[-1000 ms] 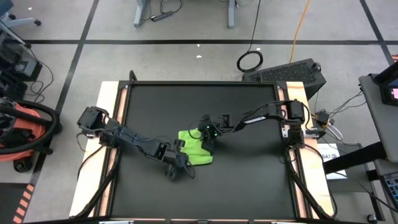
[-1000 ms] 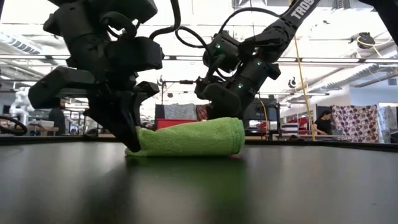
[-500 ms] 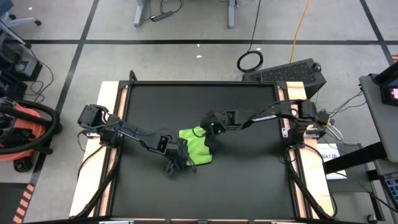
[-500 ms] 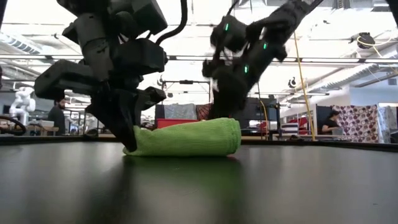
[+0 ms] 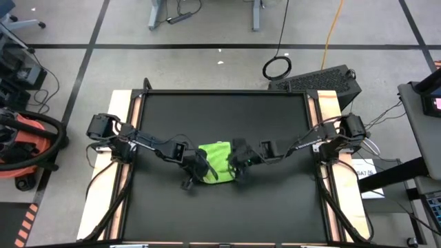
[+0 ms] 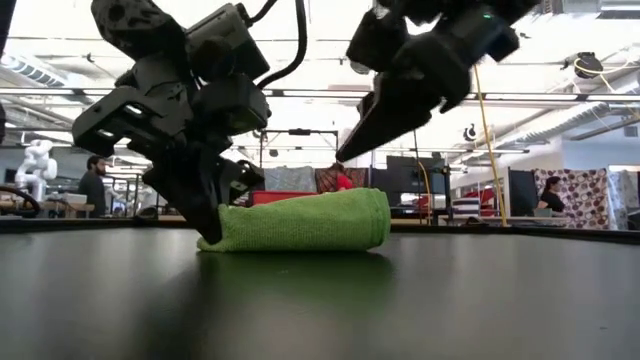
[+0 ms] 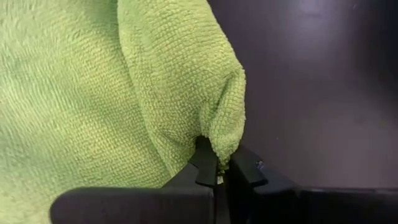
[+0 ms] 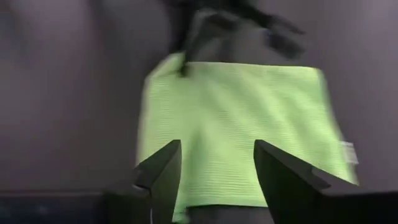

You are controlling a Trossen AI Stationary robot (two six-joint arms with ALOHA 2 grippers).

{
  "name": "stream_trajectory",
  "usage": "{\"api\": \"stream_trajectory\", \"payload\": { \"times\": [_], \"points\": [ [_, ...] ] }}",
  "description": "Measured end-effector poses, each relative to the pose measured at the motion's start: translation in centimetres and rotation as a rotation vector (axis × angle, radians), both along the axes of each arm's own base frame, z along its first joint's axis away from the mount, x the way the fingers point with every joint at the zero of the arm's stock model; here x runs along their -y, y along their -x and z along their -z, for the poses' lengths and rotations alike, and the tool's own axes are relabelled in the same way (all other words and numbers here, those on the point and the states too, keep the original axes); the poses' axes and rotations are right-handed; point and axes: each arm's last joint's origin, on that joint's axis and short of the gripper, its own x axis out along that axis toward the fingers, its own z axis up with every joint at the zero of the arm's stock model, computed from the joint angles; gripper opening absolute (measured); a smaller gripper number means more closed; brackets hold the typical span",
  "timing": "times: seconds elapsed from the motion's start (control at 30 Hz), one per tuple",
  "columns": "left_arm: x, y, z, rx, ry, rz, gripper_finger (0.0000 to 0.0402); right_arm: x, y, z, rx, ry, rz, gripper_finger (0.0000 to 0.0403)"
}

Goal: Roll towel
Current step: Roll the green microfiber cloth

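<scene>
The black tabletop (image 5: 220, 207) fills my overhead feed, with a tiled floor around it; across the table at surface height I see a bright workshop with people far behind. Only that level feed shows me the towel (image 6: 300, 221) as a low folded bundle lying flat, rounded at one end; from above it is just a lime-green patch (image 5: 215, 162) near the table's middle, between the two arms.

My left arm reaches in from the left edge and bends down at the wrist, so the left gripper (image 5: 191, 172) stands with its tips on the table at the towel's left end. Its wrist camera shows the fingers (image 7: 205, 165) nearly together, pinching a fold at the towel's corner (image 7: 227, 134).

My right arm stretches low from the right edge, and the right gripper (image 5: 239, 160) hangs above the towel's right end, tips pointing down, apparently clear of the cloth, though the picture is smeared. Its fingers (image 8: 163, 168) are spread wide, with the towel (image 8: 236, 137) lying beyond them.
</scene>
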Motion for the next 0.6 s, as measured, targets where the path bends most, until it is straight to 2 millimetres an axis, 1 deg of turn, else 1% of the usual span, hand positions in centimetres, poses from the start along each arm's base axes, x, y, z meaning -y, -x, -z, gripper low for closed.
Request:
{"api": "stream_trajectory", "payload": {
  "times": [0.1,0.2,0.27,0.33,0.47,0.6],
  "points": [
    [-0.3,0.3,0.4,0.0,0.049,-0.026,0.0013,-2.2,0.8,0.9,0.004,0.022,-0.046,0.0185],
    [-0.8,0.6,0.8,-0.001,0.102,-0.043,0.0013,-4.1,1.3,0.9,0.042,0.127,-0.068,0.0176],
    [-1.2,0.8,1.1,-0.013,0.138,-0.045,0.0013,-4.8,1.6,1.0,0.06,0.198,-0.084,0.0172],
    [-1.5,0.9,1.2,-0.022,0.16,-0.053,0.0013,-5.0,1.9,1.5,0.047,0.215,-0.101,0.0168],
    [-2.5,1.0,1.2,-0.044,0.231,-0.059,0.0013,-5.0,2.4,2.9,0.004,0.195,-0.083,0.0167],
    [-3.4,1.1,1.3,-0.058,0.273,-0.07,0.0013,-5.2,2.0,2.9,0.066,0.194,-0.093,0.0166]
  ]
}}
